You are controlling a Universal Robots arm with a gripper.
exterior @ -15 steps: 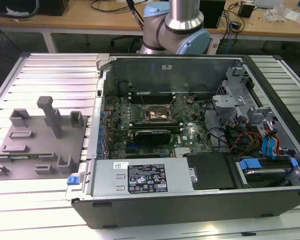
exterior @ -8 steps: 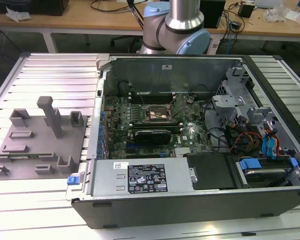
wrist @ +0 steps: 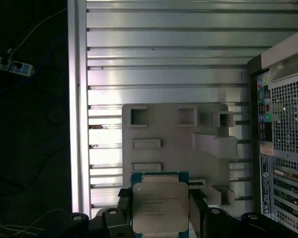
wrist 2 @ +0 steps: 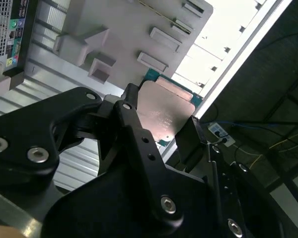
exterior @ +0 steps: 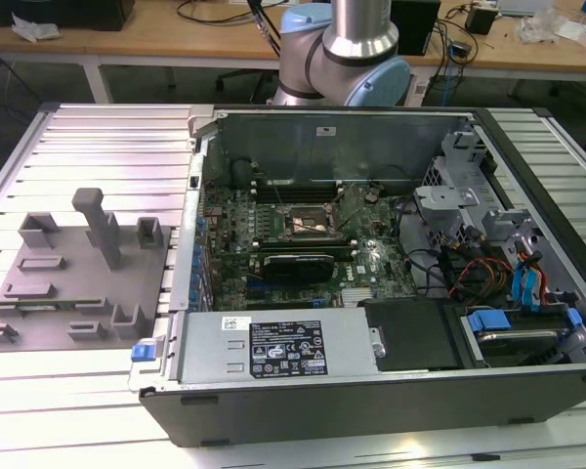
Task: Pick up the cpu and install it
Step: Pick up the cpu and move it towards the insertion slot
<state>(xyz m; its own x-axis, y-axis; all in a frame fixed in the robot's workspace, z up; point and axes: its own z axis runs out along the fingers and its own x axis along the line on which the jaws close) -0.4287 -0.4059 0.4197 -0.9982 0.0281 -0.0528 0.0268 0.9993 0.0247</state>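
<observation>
Gripper (wrist: pixel 160 196) is pinching the cpu (wrist: pixel 160 208) by two opposite edges. Grey tray (wrist: pixel 174 131) lies beyond it on the ribbed table (wrist: pixel 164 44).

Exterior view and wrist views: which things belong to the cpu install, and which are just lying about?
For the job: the cpu, the gripper shut on it, the motherboard socket, the open computer case.
Lying about: the grey block plate, the power strip, the power supply.

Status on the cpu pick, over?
Gripper shut on the cpu. Held clear of the grey fixture plate, not yet in the case. Motherboard socket looks unobstructed.
</observation>
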